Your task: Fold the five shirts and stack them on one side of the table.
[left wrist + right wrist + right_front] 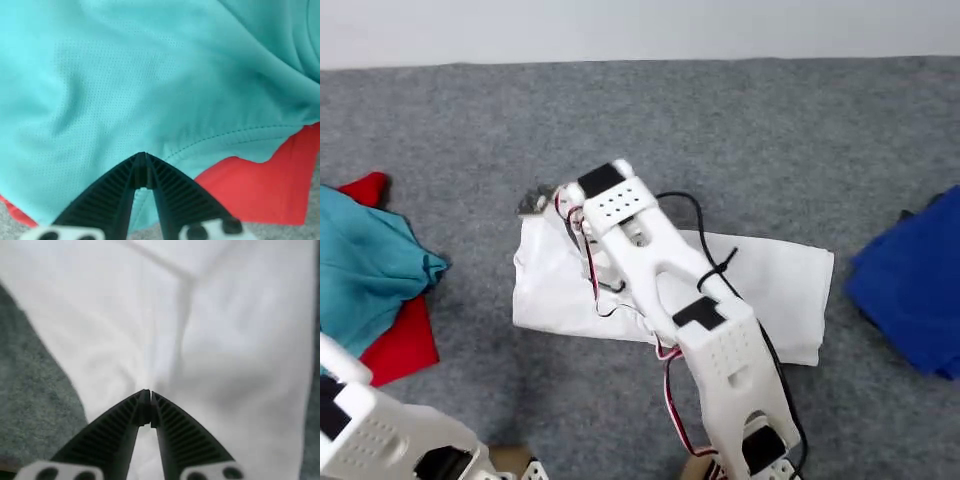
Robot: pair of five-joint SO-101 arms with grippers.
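White shirt point(780, 280) is pinched by the right claw point(145, 401); left claw point(142, 163) clenched over teal shirt point(150, 75).

A grey, felt-like table point(740, 120) runs back to a plain pale wall point(620, 30) under even light.

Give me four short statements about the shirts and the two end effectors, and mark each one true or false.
1. The teal shirt lies on top of the red shirt. True.
2. The white shirt is stacked on the blue shirt. False: they lie apart, with bare table between them.
3. The right end effector has its tips together over the white shirt. True.
4. The left end effector is wide open over the blue shirt. False: its tips are together, over the teal shirt.
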